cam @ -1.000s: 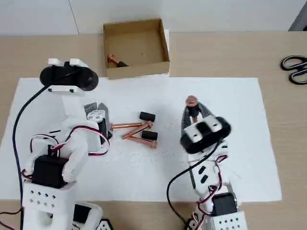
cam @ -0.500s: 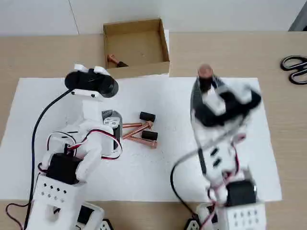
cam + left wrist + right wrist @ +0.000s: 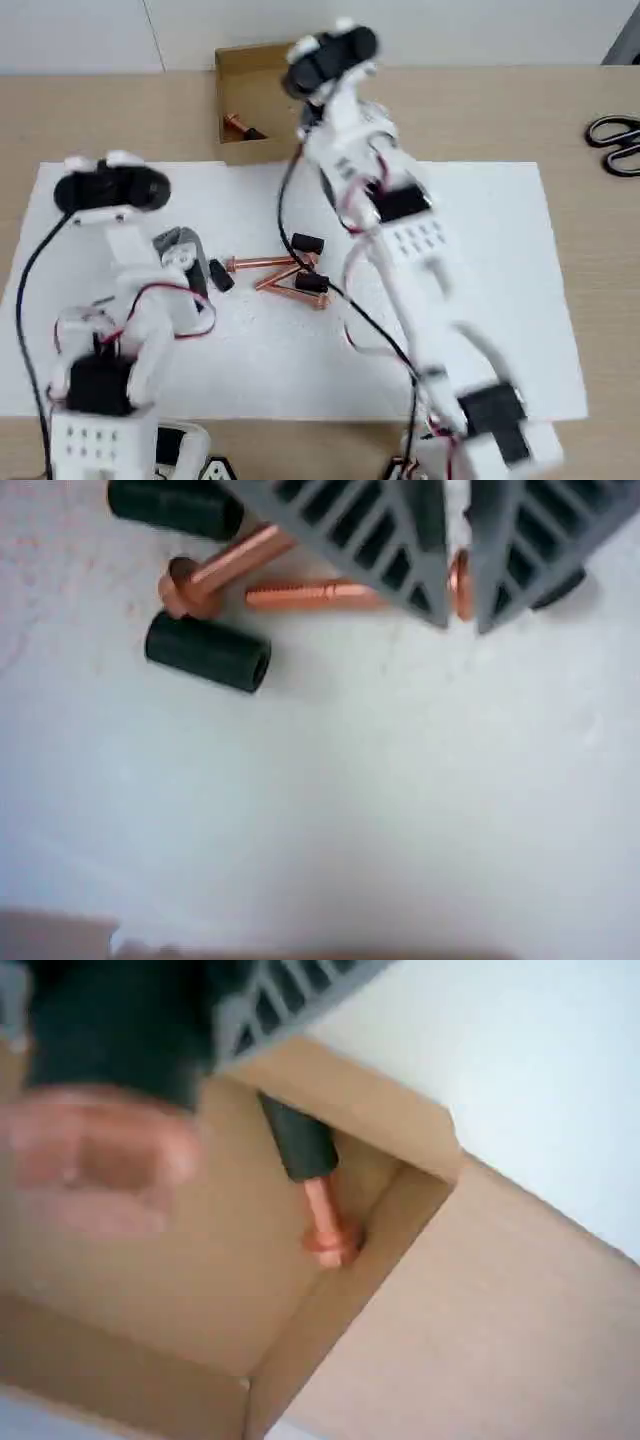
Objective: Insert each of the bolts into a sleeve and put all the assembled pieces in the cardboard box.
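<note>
1. Cardboard box [image 3: 235, 75] holds one assembled piece [image 3: 240, 127]; the right arm [image 3: 390, 205] stretches over it. Loose bolts [image 3: 270, 268] and sleeves [image 3: 307, 243] lie on white paper [image 3: 500, 300].
2. Left gripper [image 3: 460, 615] sits at a bolt head [image 3: 460, 580]; its grip cannot be told.
3. Right gripper [image 3: 130, 1050] clamps a sleeved bolt [image 3: 100, 1150] above the box floor, near the stored piece.

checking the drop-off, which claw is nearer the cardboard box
Right. The right claw hangs over the cardboard box with an assembled piece; the left claw is at the loose bolts on the white sheet, apart from the box.
</note>
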